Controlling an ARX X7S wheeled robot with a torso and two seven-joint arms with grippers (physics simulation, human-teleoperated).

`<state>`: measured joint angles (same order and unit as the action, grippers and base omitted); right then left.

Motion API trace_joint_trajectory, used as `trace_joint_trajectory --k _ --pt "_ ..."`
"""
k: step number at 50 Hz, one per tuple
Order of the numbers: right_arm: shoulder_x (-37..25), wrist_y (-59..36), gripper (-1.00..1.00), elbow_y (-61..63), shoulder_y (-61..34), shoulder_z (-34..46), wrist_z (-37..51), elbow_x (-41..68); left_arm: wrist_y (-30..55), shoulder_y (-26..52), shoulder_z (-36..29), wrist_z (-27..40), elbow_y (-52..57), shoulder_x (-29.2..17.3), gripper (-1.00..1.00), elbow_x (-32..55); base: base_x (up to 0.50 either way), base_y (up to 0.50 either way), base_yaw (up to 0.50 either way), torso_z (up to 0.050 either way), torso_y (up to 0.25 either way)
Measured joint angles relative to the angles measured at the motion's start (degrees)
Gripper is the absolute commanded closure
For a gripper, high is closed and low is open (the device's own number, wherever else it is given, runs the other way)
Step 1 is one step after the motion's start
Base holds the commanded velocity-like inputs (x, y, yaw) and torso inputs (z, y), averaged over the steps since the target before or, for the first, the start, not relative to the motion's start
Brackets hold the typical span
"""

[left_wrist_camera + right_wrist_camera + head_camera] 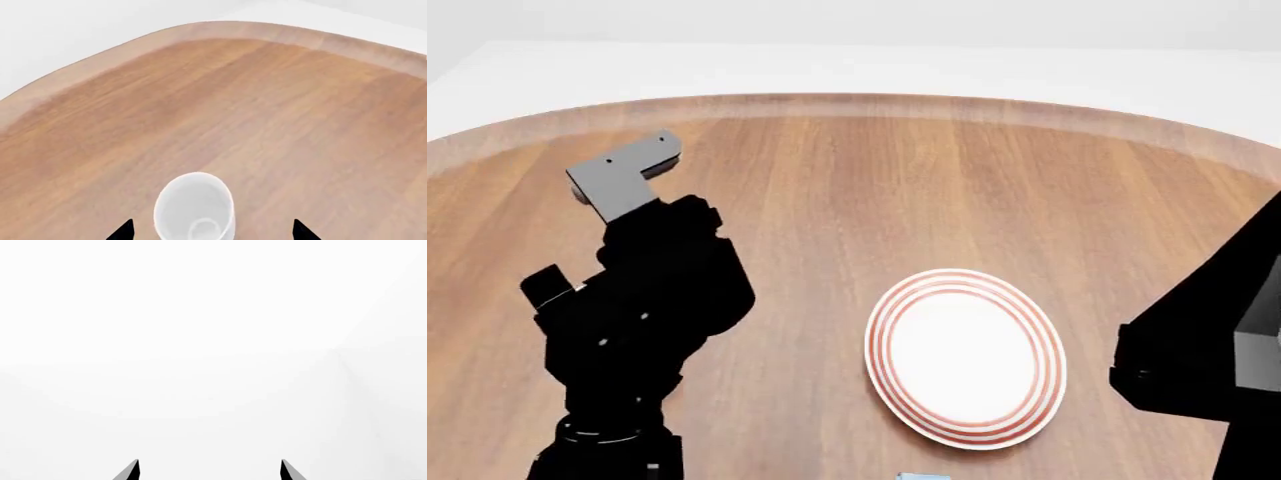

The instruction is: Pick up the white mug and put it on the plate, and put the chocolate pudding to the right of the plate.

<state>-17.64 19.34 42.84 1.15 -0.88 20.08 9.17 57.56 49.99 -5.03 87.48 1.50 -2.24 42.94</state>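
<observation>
In the left wrist view the white mug (193,207) stands upright on the wooden table (267,110), its opening facing the camera. My left gripper (213,232) is open, with the mug between its two dark fingertips (123,231) and a gap on each side. In the head view my left arm (641,310) hides the mug. The plate (968,355), white with red rings, lies empty to the right of that arm. A light blue sliver (924,476) at the bottom edge may be the chocolate pudding. My right gripper (210,471) is open and empty, facing plain white.
The round table's raised rim (854,105) curves across the back, with white floor beyond it. My right arm (1214,360) stands at the right edge of the head view, right of the plate.
</observation>
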Motion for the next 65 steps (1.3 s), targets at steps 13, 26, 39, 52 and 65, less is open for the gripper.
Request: trace_joint_trajectory --k 13,26,39,52,65 --pt "-0.3 0.2 -1.0 -0.4 0.0 0.4 0.2 0.1 -4.9 -1.2 -1.2 0.1 -5.4 -0.5 -1.0 -0.4 0.0 0.0 0.0 0.0 0.0" --pt "-0.5 0.3 -1.0 -0.6 0.0 0.8 0.4 0.1 -7.9 -2.0 -3.0 -1.7 -9.2 -1.3 -1.0 -0.8 0.0 0.0 0.0 0.0 0.0" --pt "-0.7 0.6 -1.0 -1.0 0.1 1.1 0.7 0.0 -10.4 -3.6 -4.0 -3.8 -12.6 -2.0 -1.0 -0.6 0.0 0.0 0.0 0.0 0.0" --pt "-0.9 1.0 -1.0 -1.4 0.1 1.4 0.8 -0.2 -12.8 -5.1 -4.5 -5.3 -15.6 -2.5 -1.0 -0.5 0.0 0.0 0.0 0.0 0.0" --pt "-1.1 0.9 -1.0 -1.4 0.2 1.9 1.1 -0.3 -14.6 -5.8 -4.8 -6.6 -17.3 -2.6 -1.0 0.2 0.0 0.0 0.0 0.0 0.0"
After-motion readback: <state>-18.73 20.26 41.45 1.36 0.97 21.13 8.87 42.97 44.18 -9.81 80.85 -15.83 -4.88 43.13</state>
